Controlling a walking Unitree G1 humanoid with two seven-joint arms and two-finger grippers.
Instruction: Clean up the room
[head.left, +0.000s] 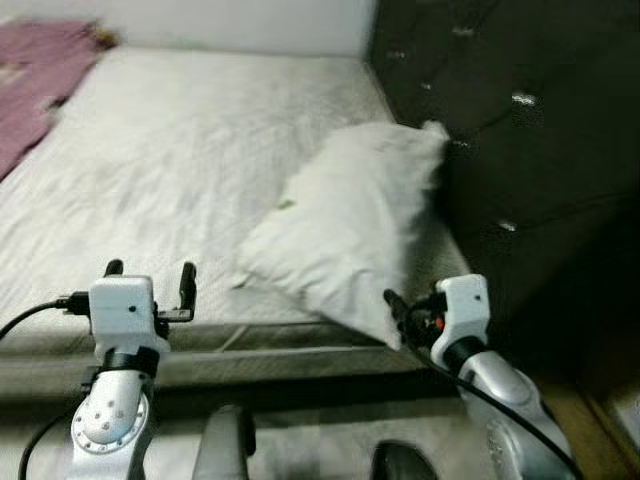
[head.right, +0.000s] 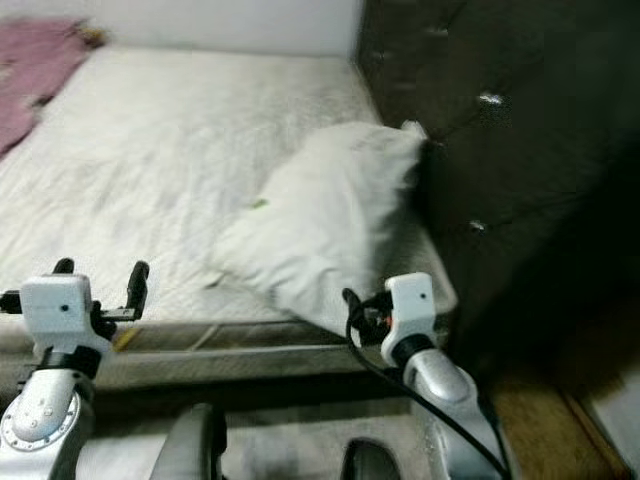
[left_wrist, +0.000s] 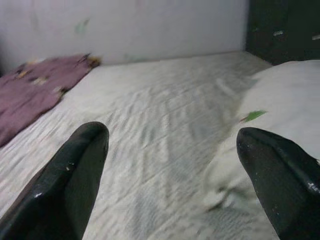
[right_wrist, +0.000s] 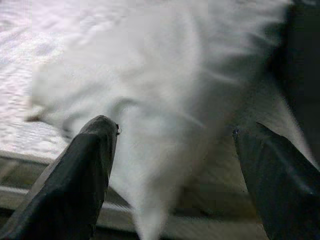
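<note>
From my head cameras I look down on a bed (head.left: 180, 150) covered in a white quilted sheet, with a white pillow (head.left: 350, 225) lying tilted near the bed's right edge, its far corner against the dark tufted headboard (head.left: 520, 110) and its near corner hanging over the bed's front edge. A purple blanket (head.left: 40, 85) lies crumpled at the bed's far left corner. My left gripper (head.left: 150, 275) hovers at the front edge, fingers spread wide and empty. My right gripper (head.left: 395, 308) sits right at the pillow's near corner. Through my left wrist, both black fingers (left_wrist: 65, 185) stand far apart over the sheet, grasping nothing, with the pillow off to one side and a small green speck (left_wrist: 254, 115) on it. Through my right wrist, the picture is blurred; my two fingers (right_wrist: 85, 180) are spread with the pillow's drooping corner (right_wrist: 165, 170) between them, not yet clamped.
</note>
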